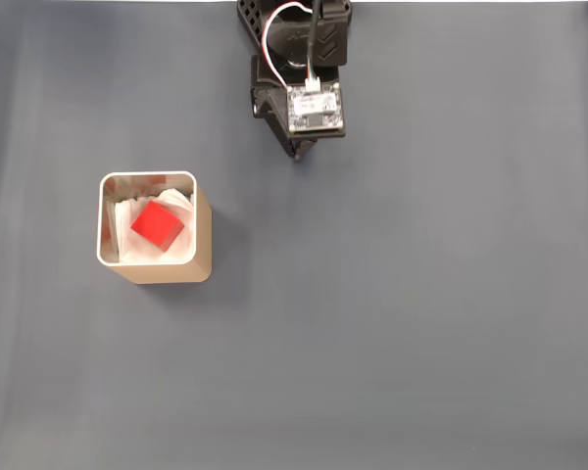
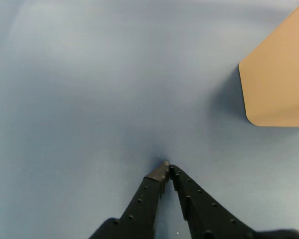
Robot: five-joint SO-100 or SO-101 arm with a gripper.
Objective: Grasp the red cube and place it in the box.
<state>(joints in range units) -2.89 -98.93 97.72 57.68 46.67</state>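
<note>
in the fixed view, the red cube (image 1: 157,224) lay inside the box (image 1: 202,257) on the white paper lining (image 1: 180,251). you had the gripper (image 2: 167,168) clenched and empty, well apart from the box. placement appeared complete; nothing remained.

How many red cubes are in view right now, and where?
1. The red cube lies inside the box on the white paper lining, at the left of the fixed view. The crumpled paper could hide something beneath it. The pincer is shut and holds nothing.
</note>
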